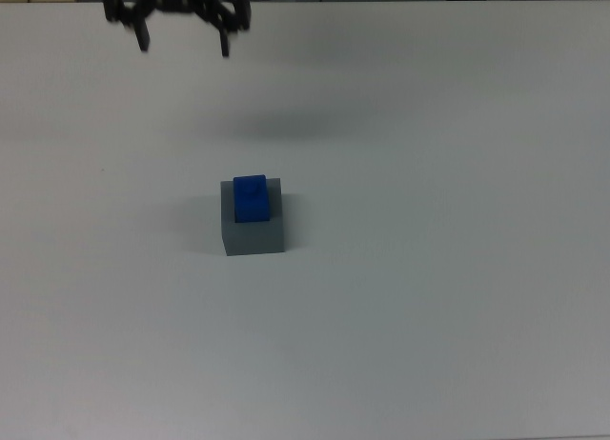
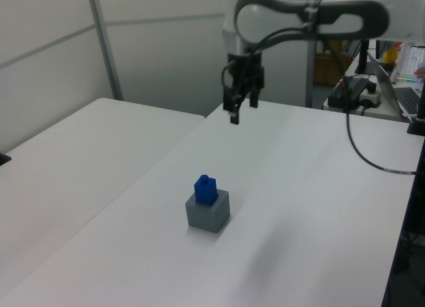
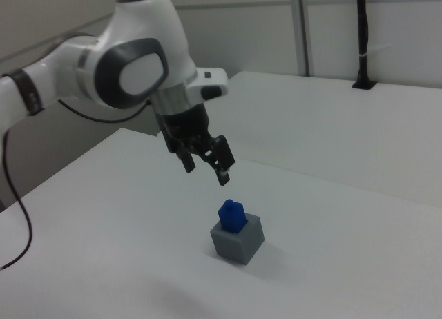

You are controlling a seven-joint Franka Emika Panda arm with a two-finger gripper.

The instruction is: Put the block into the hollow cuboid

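Note:
The small blue block (image 1: 251, 197) stands upright in the recess of the grey hollow cuboid (image 1: 254, 235), its upper part sticking out above the top. In the left view the block (image 2: 204, 188) and cuboid (image 2: 209, 214) sit mid-table; the right view shows the same block (image 3: 231, 215) seated in the cuboid (image 3: 239, 244). My gripper (image 1: 184, 42) is open and holds nothing, high above the table, toward the top view's upper left of the cuboid. It hangs well clear of the block in the left view (image 2: 242, 110) and the right view (image 3: 207, 172).
A white table (image 1: 429, 269) carries the cuboid, and a second table (image 2: 73, 154) adjoins it on the left view's left. A black cable (image 2: 362, 154) trails from the arm. A black post (image 3: 361, 36) stands at the back of the right view.

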